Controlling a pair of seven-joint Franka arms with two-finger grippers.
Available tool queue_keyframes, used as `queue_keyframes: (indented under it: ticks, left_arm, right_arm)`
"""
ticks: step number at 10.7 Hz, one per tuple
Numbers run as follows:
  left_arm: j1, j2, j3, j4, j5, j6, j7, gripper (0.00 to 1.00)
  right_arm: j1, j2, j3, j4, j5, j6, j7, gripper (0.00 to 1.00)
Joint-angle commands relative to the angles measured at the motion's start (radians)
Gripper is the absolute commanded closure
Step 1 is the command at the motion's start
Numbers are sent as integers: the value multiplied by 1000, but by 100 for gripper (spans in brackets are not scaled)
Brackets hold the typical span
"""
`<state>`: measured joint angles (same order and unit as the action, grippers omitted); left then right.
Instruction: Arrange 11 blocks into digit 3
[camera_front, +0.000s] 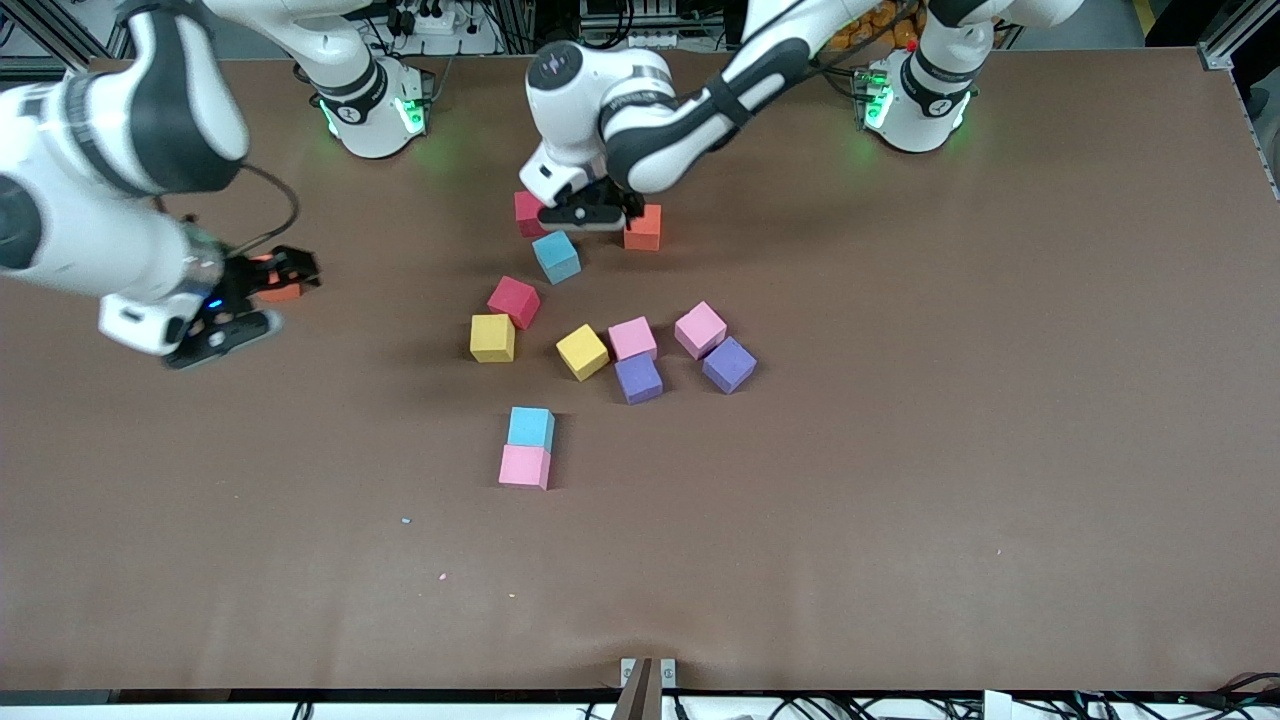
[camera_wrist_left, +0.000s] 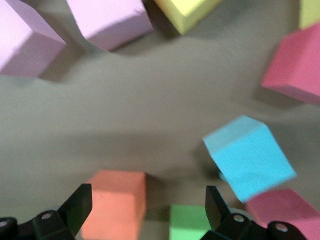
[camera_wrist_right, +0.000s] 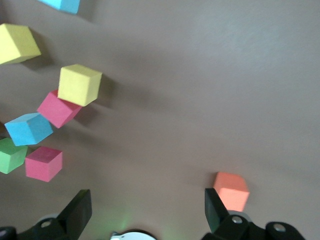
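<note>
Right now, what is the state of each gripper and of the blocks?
Left gripper: open, empty, over the green block.
Right gripper: open, empty, by the lone orange block.
Nearest blue block and pink block: touching, aligned.
Remaining blocks: loose, unaligned; digit 3 not built.

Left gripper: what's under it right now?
Under the left gripper, jaws open and empty, sits a green block between an orange block and a crimson block. The front view hides the green one; only the wrist view shows it.
</note>
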<state>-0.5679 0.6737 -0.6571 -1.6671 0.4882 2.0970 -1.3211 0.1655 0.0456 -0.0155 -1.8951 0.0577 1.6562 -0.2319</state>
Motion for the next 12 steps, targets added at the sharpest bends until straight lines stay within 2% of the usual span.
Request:
queue_keyframes:
  ticks: [1, 4, 5, 7, 8, 9, 10, 12]
  left_arm:
    - [34, -32, -6, -89, -22, 29, 71, 0]
    - [72, -104, -7, -255, -23, 188, 68, 0]
    - [79, -121, -22, -279, -25, 189, 66, 0]
    - [108, -128, -48, -316, -25, 199, 66, 0]
    - [108, -125, -52, -332, -25, 227, 56, 0]
    - [109, -128, -50, -386, -20, 291, 54, 0]
    - [109, -128, -49, -422, -13, 349, 51, 0]
    - [109, -124, -46, -430, -11, 367, 51, 0]
  right_arm:
    - [70, -159, -1, -244, -1, 114, 63, 0]
    - [231, -252, 0, -399, -1, 140, 260, 0]
    - [274, -262, 0, -429, 1, 148, 301, 0]
    - [296, -273, 2, -466, 11, 201, 315, 0]
    - [305, -276, 3, -481, 13, 223, 328, 0]
    - [339, -276, 2, -498, 17, 247, 379, 0]
    - [376, -274, 2, -524, 24, 296, 431, 0]
    - [448, -265, 2, -590, 60, 410, 494, 0]
